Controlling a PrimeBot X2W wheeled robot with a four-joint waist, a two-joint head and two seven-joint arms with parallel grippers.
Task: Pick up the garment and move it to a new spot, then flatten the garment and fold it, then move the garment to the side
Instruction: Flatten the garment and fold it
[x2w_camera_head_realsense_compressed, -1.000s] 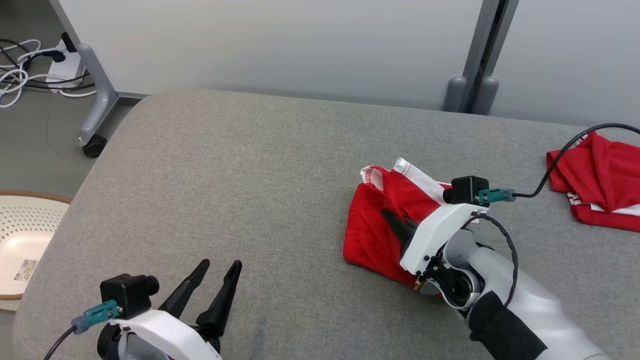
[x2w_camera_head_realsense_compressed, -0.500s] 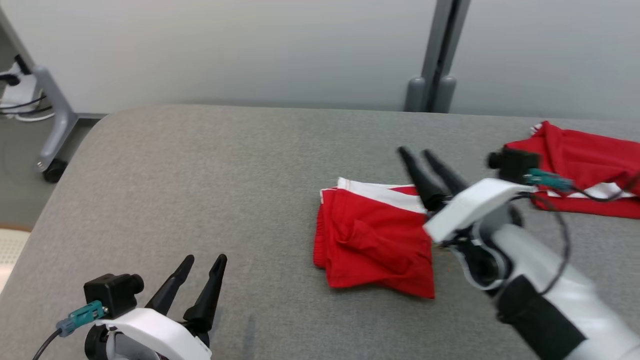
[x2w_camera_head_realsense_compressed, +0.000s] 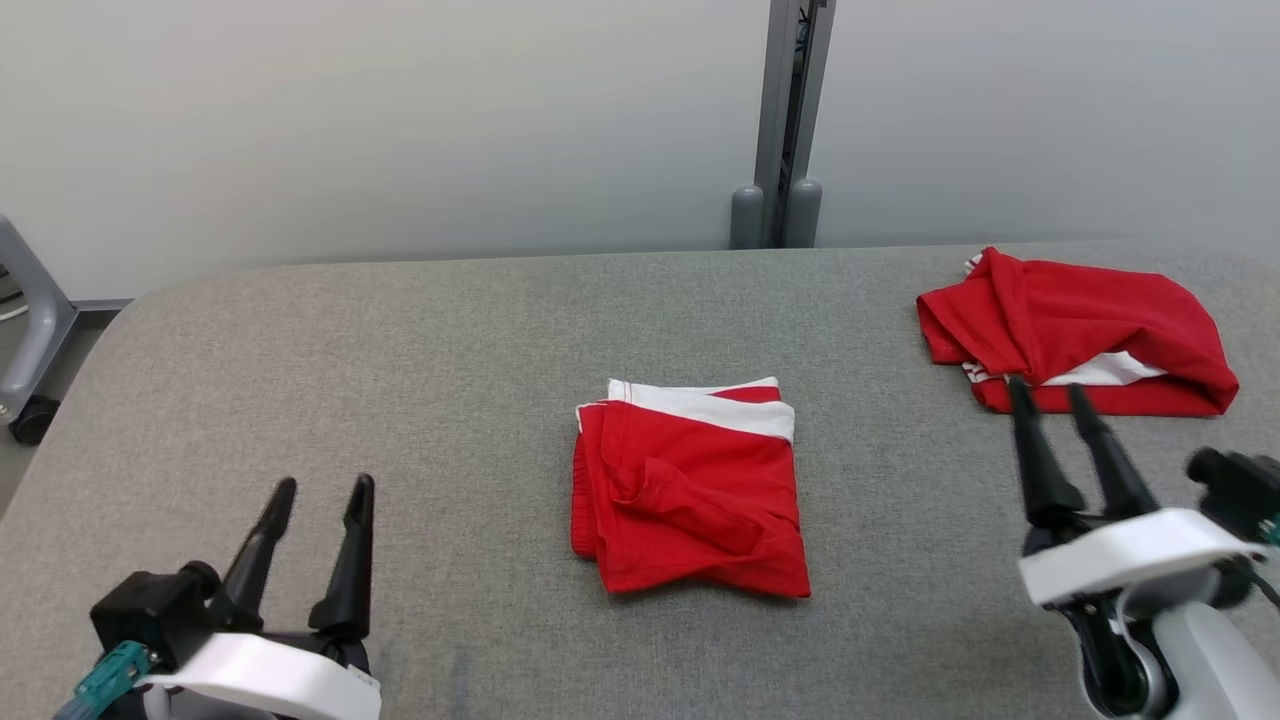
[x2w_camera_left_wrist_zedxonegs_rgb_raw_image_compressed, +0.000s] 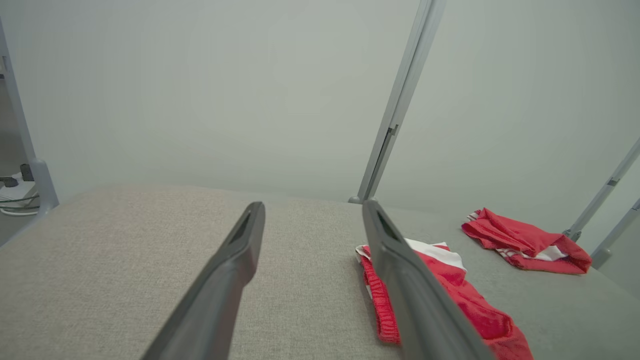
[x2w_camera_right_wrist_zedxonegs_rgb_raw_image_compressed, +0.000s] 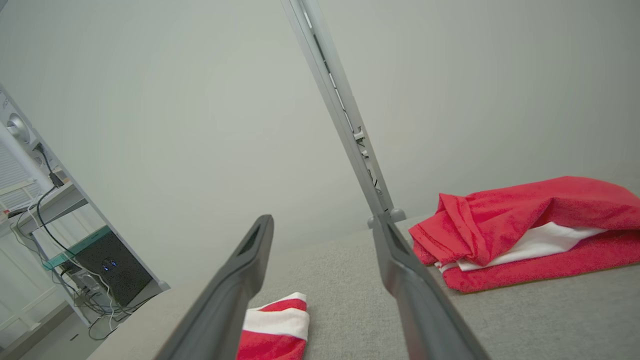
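The garment (x2w_camera_head_realsense_compressed: 690, 490), red shorts with a white band along the far edge, lies folded in a neat rectangle in the middle of the grey padded table (x2w_camera_head_realsense_compressed: 400, 350). No gripper touches it. My right gripper (x2w_camera_head_realsense_compressed: 1047, 390) stands open at the lower right, well to the right of the garment, fingers pointing away from me. At the lower left my left gripper (x2w_camera_head_realsense_compressed: 323, 485) is open and holds nothing. The left wrist view has the left gripper (x2w_camera_left_wrist_zedxonegs_rgb_raw_image_compressed: 314, 205) open and the garment (x2w_camera_left_wrist_zedxonegs_rgb_raw_image_compressed: 470, 300) beyond its right finger. Between the open right gripper's (x2w_camera_right_wrist_zedxonegs_rgb_raw_image_compressed: 322, 222) fingers the garment's (x2w_camera_right_wrist_zedxonegs_rgb_raw_image_compressed: 277, 330) white band shows.
A second red and white garment (x2w_camera_head_realsense_compressed: 1075, 335) lies crumpled at the table's far right, just beyond my right fingertips. A grey post (x2w_camera_head_realsense_compressed: 785, 120) rises behind the far edge. A frame leg on a caster (x2w_camera_head_realsense_compressed: 25, 370) stands off the table's left end.
My right gripper opened, let go of the garment and drew back to the right. The garment now lies folded flat. The head camera has turned, shifting the whole picture.
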